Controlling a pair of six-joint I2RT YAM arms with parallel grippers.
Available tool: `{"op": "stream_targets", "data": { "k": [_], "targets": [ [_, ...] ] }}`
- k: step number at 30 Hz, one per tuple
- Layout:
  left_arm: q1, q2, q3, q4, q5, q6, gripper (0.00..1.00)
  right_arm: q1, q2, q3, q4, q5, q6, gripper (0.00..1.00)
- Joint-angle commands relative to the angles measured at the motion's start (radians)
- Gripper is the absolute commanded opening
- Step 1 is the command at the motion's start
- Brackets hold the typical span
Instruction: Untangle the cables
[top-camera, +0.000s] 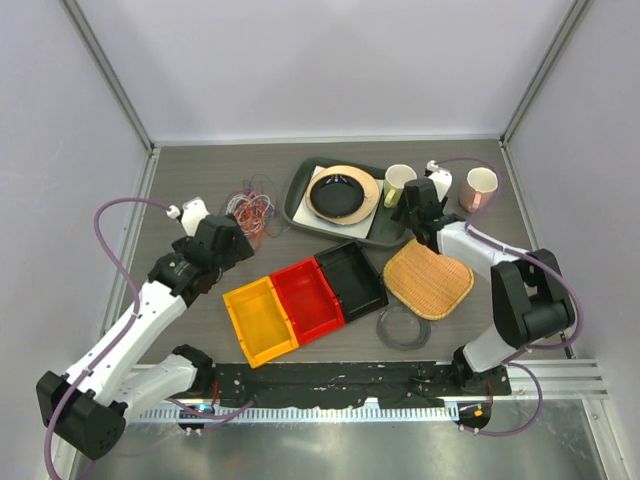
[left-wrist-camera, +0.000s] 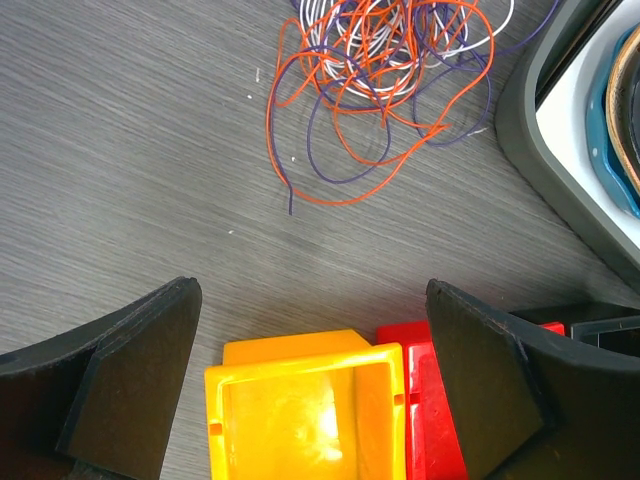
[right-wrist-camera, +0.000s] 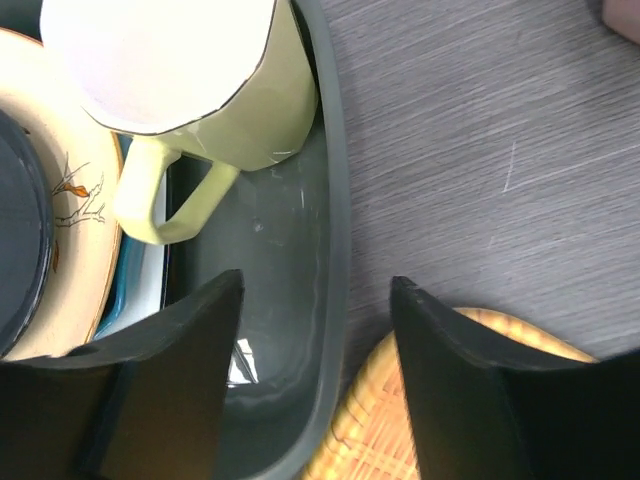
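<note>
1. The cables (top-camera: 252, 210) lie in one loose tangle on the table, just left of the grey tray (right-wrist-camera: 335, 200) and ahead of the left gripper (left-wrist-camera: 310, 310).
2. From above the heap is roughly round, with no clear long axis. One loose purple end trails toward the left gripper.
3. The left wrist view cuts off the tangle's far side, and the orange, purple and white strands cross too densely to trace.
4. The left gripper gapes wide and empty over bare table near the yellow bin (left-wrist-camera: 300, 410).
5. The right gripper (right-wrist-camera: 318, 290) has its fingers apart astride the tray rim and grips nothing.
</note>
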Motion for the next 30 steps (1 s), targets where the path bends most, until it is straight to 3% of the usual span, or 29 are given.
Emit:
{"op": "stream_targets", "data": {
  "k": [1, 2, 4, 9, 12, 16, 30],
  "targets": [
    [0.005, -0.012, -0.004, 0.034, -0.035, -0.01, 1.0, 0.002, 0.049, 0.057, 0.005, 0.015, 0.006, 0.58],
    [0.005, -0.014, -0.002, 0.032, -0.04, -0.01, 1.0, 0.0, 0.069, 0.06, 0.008, 0.023, 0.006, 0.48],
    [0.005, -0.012, 0.001, 0.029, -0.041, -0.013, 1.0, 0.0, 0.089, 0.07, 0.006, 0.035, 0.0, 0.4],
    [0.005, -0.021, 0.001, 0.023, -0.035, -0.021, 1.0, -0.001, 0.145, 0.095, -0.009, 0.059, -0.001, 0.39],
    [0.005, -0.024, 0.001, 0.02, -0.04, -0.024, 1.0, -0.01, 0.184, 0.112, -0.015, 0.067, 0.003, 0.29],
    [0.005, -0.03, 0.004, 0.012, -0.041, -0.03, 1.0, -0.033, 0.231, 0.165, -0.018, 0.072, 0.005, 0.01],
    [0.004, -0.044, -0.021, 0.037, -0.078, -0.054, 1.0, -0.193, 0.431, 0.435, -0.003, 0.038, 0.009, 0.01]
  ]
}}
